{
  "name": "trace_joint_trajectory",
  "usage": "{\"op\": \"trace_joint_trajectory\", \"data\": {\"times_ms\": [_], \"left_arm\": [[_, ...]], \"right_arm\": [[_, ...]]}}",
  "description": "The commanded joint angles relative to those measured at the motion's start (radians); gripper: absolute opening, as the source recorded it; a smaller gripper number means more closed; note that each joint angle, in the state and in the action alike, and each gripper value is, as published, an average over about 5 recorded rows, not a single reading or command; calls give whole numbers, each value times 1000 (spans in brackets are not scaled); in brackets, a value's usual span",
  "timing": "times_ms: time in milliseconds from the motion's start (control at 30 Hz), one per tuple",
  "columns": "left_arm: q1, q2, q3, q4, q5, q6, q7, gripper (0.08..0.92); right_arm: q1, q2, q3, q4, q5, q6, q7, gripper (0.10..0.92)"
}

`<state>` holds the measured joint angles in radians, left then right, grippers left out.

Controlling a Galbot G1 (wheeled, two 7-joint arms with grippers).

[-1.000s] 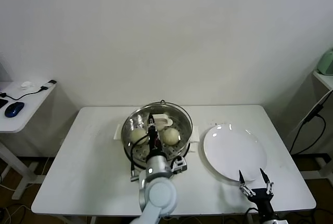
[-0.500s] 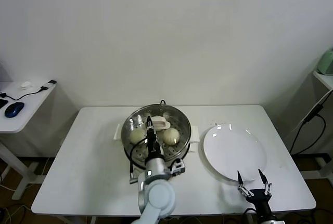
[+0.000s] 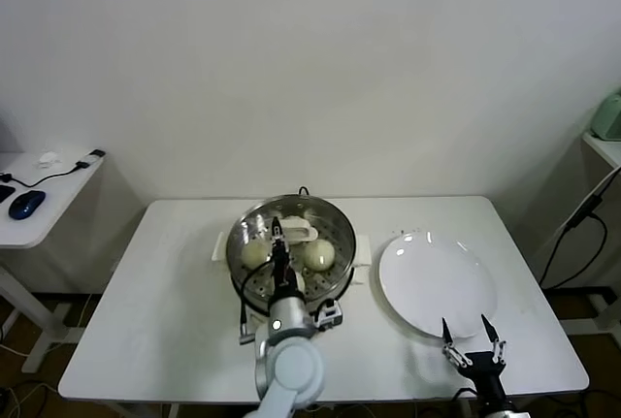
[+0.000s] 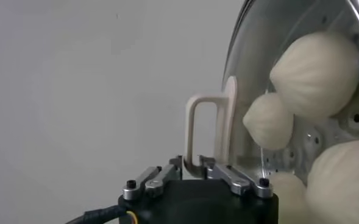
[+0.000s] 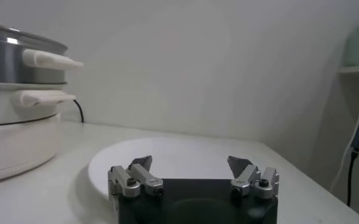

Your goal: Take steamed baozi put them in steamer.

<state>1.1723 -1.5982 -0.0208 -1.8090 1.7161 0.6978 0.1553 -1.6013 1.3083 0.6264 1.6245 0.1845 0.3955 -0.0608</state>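
The steamer (image 3: pixel 335 219) stands mid-table, a shiny steel pot on a cream base. At least three steamed baozi (image 3: pixel 255 254) (image 3: pixel 318 254) show on its perforated tray in the head view. The left wrist view shows several baozi (image 4: pixel 316 73) inside the rim (image 4: pixel 246 36). My left gripper (image 3: pixel 276 229) is above the pot, at the handle of its clear lid. Its jaws (image 4: pixel 191 163) stand a narrow gap apart with the handle between them. The cream handle loop (image 4: pixel 203 131) shows beyond that gap. At the table's front right, my right gripper (image 3: pixel 467 326) (image 5: pixel 190 163) waits open and empty.
A flat white plate (image 3: pixel 437 287) (image 5: pixel 185 152) with nothing on it lies to the right of the steamer, just beyond the right gripper. The steamer's side handles (image 5: pixel 48 59) stick out toward the plate. A side desk with a mouse (image 3: pixel 26 203) stands at far left.
The left gripper's jaws have parted a little, and the arm has shifted slightly left and back toward me. The right arm has barely moved.
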Motion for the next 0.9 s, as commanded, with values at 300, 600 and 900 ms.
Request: {"op": "trace_joint_trajectory", "data": {"times_ms": [300,600,900], "left_arm": [[11,11,16,-46,-23,0,15,532],[74,82,45,-231,-78,-19,29,782],[155,179,-56,-339,-539,-224,-125,823]], "right_arm": [[-5,5,-1,12,-16,-4,-11,823],[-2,12,-18,38,-2,-30,1,823],[-10,3,-18,96,78,-33,9,823]]}}
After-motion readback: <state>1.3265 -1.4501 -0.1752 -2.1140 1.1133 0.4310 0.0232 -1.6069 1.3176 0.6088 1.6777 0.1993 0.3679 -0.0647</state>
